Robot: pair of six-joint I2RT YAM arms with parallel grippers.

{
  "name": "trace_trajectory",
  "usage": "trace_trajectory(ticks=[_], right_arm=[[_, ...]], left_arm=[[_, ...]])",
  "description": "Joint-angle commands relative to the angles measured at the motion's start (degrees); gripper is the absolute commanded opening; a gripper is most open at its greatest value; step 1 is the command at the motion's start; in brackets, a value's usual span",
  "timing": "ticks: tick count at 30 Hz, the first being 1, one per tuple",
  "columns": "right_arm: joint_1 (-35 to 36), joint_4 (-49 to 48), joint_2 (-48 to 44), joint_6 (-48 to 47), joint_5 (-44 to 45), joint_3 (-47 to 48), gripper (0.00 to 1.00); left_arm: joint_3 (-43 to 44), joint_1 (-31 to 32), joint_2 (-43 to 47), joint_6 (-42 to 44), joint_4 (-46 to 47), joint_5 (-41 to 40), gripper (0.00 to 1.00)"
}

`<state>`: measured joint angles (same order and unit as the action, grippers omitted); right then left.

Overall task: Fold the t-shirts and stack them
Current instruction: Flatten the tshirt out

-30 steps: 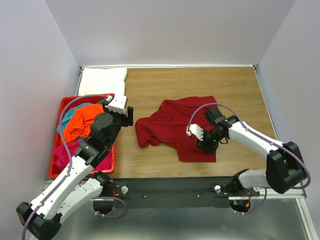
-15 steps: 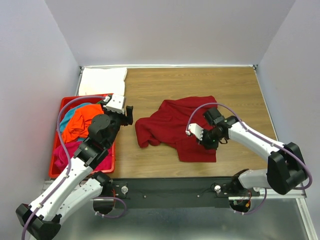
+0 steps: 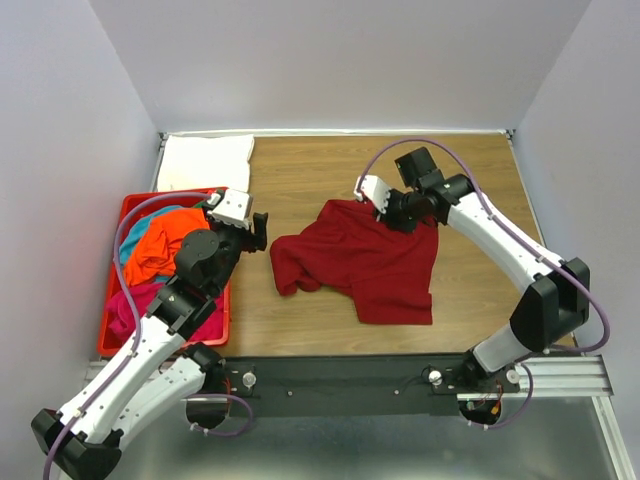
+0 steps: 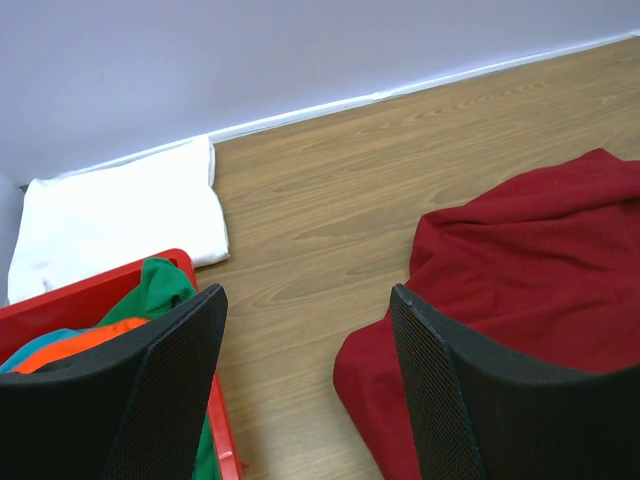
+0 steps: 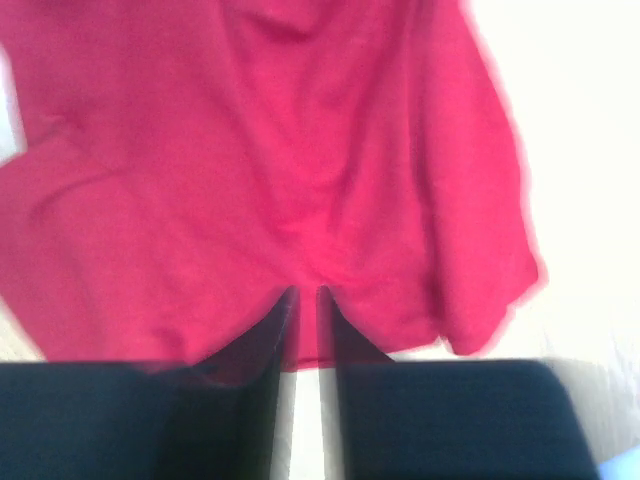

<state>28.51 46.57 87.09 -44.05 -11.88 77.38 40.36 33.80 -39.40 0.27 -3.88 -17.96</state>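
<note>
A dark red t-shirt lies crumpled and partly spread in the middle of the table. My right gripper is at its far edge, nearly shut but empty, above the red fabric. My left gripper is open and empty, between the bin and the shirt's left end. A folded white t-shirt lies at the far left corner. Orange, teal, magenta and green shirts lie heaped in the bin.
The red plastic bin stands at the table's left edge, next to my left arm. Bare wooden table shows behind and to the right of the red shirt. Walls close in the table on three sides.
My right gripper moved from the shirt's near right part up to its far edge, and the shirt lies as before. The left arm barely moved.
</note>
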Motion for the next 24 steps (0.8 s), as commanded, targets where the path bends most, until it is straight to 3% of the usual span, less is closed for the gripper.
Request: trace_trajectory(ticks=[1,6,10,17,24], right_arm=[[-0.12,11.60,2.82,-7.00,-9.28,1.37,0.39],[2.59,14.78,-1.03,-11.58,-17.20,-14.66,0.54],[8.57,5.76,-6.22,-8.44,-14.60,-24.18,0.59],[14.27,0.73,-3.95,-8.07,-15.55,-27.99,0.59],[18.16,-5.25,1.94,-2.98,-7.64,-27.90,0.60]], left_arm=[[-0.90,-0.23,1.86,0.96,1.95,2.13,0.74],[-1.16,-0.23,2.13,1.31,2.65,2.31,0.74],[-0.98,-0.23,1.17,1.31,2.56,2.93,0.74],[-0.98,-0.23,0.64,1.13,2.39,3.36,0.74],[-1.07,-0.23,0.81,1.22,2.38,3.28,0.74]])
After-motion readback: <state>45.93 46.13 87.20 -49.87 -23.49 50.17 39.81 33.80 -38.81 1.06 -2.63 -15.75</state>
